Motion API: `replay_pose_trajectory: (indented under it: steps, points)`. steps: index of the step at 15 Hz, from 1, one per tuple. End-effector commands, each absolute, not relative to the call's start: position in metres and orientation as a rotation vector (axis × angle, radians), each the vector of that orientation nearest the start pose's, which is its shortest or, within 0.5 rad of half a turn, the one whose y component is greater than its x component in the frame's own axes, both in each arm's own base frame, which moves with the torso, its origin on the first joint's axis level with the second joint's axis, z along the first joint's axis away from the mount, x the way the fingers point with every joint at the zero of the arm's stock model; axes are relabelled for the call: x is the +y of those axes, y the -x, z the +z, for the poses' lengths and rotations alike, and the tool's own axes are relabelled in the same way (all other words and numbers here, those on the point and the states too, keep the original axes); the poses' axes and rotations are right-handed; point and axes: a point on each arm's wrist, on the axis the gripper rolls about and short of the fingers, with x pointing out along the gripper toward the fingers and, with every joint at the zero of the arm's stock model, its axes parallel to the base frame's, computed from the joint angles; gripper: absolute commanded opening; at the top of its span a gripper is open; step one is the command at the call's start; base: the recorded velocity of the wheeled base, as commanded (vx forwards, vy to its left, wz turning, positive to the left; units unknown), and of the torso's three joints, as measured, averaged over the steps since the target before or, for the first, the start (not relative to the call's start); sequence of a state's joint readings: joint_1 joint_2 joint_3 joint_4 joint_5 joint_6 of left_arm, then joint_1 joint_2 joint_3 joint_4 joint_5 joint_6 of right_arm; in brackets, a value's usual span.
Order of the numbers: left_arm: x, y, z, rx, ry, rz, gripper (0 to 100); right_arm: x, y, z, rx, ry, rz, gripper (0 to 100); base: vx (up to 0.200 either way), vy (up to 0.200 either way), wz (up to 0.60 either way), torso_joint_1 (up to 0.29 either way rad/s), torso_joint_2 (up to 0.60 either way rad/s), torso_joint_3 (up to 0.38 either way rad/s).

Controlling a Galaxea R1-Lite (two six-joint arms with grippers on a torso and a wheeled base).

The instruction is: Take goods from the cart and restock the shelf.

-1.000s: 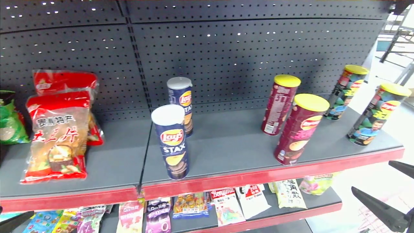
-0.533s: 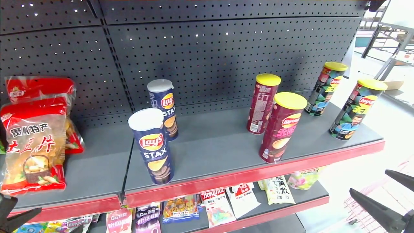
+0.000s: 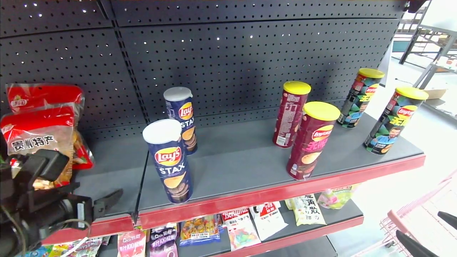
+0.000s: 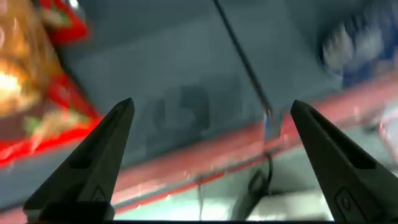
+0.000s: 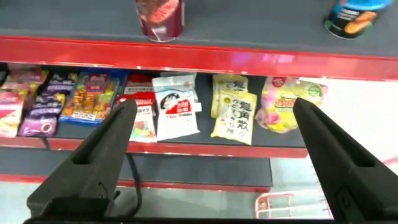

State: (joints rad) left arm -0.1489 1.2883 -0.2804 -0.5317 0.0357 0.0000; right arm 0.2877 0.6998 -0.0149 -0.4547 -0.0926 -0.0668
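My left gripper (image 4: 211, 109) is open and holds nothing. It hovers over the grey shelf board (image 4: 186, 106) near its red front edge. In the head view one of its fingers (image 3: 109, 199) shows at the lower left, in front of the red snack bags (image 3: 39, 132). My right gripper (image 3: 419, 223) is low at the right, over the pink cart (image 3: 392, 217), open and holding nothing. It faces the lower shelf's snack packets (image 5: 171, 106). On the shelf (image 3: 242, 160) stand two blue cans (image 3: 167, 160), two maroon cans (image 3: 312, 139) and two multicoloured cans (image 3: 394, 119).
A dark pegboard wall (image 3: 232, 64) backs the shelf. There is free room on the board between the blue and maroon cans. The lower shelf (image 3: 307, 235) carries a row of flat packets. A corner of the cart (image 5: 280, 202) lies below the right gripper.
The camera first swung right. Since then my left arm has moved into view at the lower left, covering part of the red bags. My right gripper has dropped lower, uncovering the pink cart.
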Motion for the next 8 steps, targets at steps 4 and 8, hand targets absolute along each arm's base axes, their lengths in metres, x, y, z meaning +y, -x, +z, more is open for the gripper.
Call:
replay_pose_trajectory:
  steps: [4,8]
  points:
    - [-0.049,-0.21,0.107,0.638,-0.055,-0.121,100,0.005,-0.026,0.109,0.165,0.112,0.192,100,0.0,0.0,0.0,0.0,0.0,0.0]
    - [-0.06,-0.22,0.102,0.663,-0.071,-0.142,100,0.003,-0.02,0.107,0.16,0.111,0.192,100,0.0,0.0,0.0,0.0,0.0,0.0]
